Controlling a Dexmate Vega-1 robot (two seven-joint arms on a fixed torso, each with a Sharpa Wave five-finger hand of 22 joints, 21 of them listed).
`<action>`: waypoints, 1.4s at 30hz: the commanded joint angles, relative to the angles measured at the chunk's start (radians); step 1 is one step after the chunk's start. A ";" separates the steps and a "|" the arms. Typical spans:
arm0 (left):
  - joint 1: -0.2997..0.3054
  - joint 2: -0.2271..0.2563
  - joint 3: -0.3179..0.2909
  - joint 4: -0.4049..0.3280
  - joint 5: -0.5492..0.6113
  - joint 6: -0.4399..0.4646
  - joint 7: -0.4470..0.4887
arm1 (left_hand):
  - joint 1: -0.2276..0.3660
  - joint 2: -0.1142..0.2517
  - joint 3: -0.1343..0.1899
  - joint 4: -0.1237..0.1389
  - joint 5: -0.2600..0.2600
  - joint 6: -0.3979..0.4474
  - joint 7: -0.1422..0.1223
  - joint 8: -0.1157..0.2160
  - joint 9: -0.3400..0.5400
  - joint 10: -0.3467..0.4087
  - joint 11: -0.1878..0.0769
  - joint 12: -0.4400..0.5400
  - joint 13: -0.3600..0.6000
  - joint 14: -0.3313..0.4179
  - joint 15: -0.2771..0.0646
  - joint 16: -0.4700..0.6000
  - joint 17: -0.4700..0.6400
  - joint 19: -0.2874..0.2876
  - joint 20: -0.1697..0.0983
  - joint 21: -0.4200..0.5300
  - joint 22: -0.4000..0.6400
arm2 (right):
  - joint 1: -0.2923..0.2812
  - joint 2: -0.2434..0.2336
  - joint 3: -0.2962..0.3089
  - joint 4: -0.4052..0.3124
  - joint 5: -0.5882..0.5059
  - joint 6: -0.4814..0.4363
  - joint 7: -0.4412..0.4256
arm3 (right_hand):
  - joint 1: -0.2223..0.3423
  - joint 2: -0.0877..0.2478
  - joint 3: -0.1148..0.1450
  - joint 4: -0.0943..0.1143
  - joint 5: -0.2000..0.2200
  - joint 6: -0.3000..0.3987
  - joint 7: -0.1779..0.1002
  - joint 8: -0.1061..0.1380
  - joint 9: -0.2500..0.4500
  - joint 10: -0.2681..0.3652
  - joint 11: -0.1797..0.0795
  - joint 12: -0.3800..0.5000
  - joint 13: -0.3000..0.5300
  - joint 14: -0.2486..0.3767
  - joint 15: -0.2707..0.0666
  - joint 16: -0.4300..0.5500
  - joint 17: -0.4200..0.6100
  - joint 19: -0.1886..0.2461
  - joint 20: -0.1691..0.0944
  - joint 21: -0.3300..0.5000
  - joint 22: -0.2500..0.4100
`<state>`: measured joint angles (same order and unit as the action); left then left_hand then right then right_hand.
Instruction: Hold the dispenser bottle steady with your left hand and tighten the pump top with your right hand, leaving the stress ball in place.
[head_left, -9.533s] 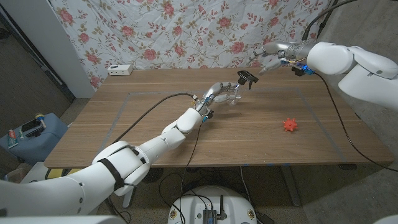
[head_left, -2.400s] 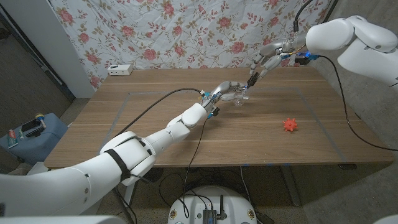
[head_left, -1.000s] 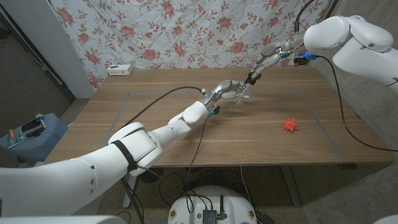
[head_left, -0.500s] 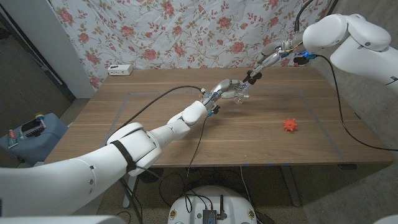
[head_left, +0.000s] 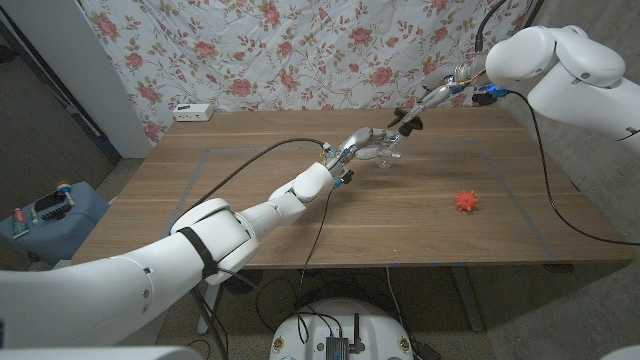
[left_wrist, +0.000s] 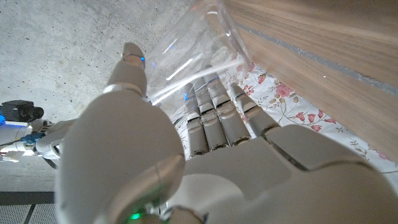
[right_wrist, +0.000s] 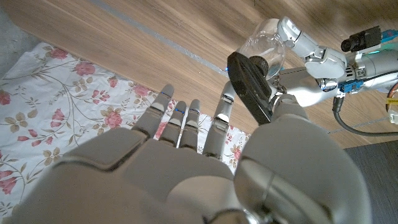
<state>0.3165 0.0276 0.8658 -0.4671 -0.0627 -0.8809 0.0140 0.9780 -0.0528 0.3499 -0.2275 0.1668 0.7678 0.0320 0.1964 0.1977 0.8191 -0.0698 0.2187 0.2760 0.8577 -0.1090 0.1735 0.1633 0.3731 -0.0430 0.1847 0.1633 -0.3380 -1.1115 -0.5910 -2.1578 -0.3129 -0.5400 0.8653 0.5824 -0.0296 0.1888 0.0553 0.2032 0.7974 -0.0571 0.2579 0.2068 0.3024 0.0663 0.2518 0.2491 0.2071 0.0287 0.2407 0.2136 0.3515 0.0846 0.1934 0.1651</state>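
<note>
While the left robot hand (head_left: 366, 143) grips the clear dispenser bottle (head_left: 386, 152) above the far worktop (head_left: 250, 215) and the right robot hand (head_left: 422, 104) pinches its black pump top (head_left: 404, 120), a skewed twist could cross-thread it or tip the bottle toward the distant orange stress ball (head_left: 466, 201)

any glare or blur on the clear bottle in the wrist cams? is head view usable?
Left wrist view: the bottle shows white glare streaks and its edges are hard to trace; the left hand is close but fairly sharp. Right wrist view: the bottle is clearer, the black pump top crisp. Head view: evenly lit and sharp, but the bottle is small and nearly see-through; the stress ball reads clearly.
</note>
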 joint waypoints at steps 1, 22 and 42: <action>-0.007 -0.011 -0.001 0.020 -0.004 0.007 -0.006 | -0.066 0.076 0.086 0.076 0.006 0.114 -0.053 0.005 0.005 0.010 -0.009 0.005 0.002 0.007 -0.058 0.004 0.000 0.008 -0.101 0.000 0.002 | -0.015 -0.005 -0.011 -0.030 -0.031 -0.057 -0.026 | -0.010 0.001 -0.005 -0.002 -0.002 0.022 0.000 0.010 0.001 0.022 0.002 0.008 0.000 0.021 0.002 0.007 0.002 0.019 -0.002 0.008 0.004; -0.031 -0.040 0.015 0.062 -0.023 0.029 -0.010 | -0.067 0.076 0.089 0.076 0.006 0.115 -0.054 0.005 0.005 0.012 -0.008 0.005 0.003 0.007 -0.058 0.005 0.000 0.009 -0.098 0.001 0.002 | -0.035 0.020 -0.063 -0.069 -0.184 -0.146 -0.058 | -0.044 0.034 0.001 -0.003 -0.007 0.217 0.011 0.057 -0.007 0.147 -0.003 0.040 -0.009 0.136 -0.019 0.023 -0.008 0.100 -0.013 0.015 0.004; -0.030 -0.040 0.024 0.059 -0.025 0.023 -0.003 | -0.069 0.077 0.091 0.077 0.006 0.114 -0.052 0.004 0.005 0.012 -0.007 0.004 0.003 0.009 -0.057 0.005 0.000 0.012 -0.094 0.001 0.002 | -0.063 0.033 -0.059 -0.097 -0.262 -0.194 -0.062 | -0.047 0.058 0.017 -0.014 -0.010 0.309 0.006 0.073 -0.011 0.203 -0.012 0.048 -0.016 0.186 -0.024 0.018 -0.016 0.135 -0.020 0.012 0.005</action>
<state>0.2864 -0.0115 0.8854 -0.4076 -0.0873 -0.8526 0.0052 0.9736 -0.0573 0.3541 -0.2316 0.1650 0.7679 0.0320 0.1964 0.1976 0.8190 -0.0698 0.2190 0.2763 0.8576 -0.1090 0.1735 0.1634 0.3730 -0.0429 0.1847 0.1633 -0.3901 -1.0840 -0.6524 -2.2397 -0.5381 -0.7100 0.7982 0.5368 0.0220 0.2002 0.0411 0.1982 1.1077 -0.0536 0.3331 0.1952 0.5024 0.0519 0.2972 0.2320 0.3840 0.0053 0.2591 0.1951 0.4742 0.0645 0.2040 0.1651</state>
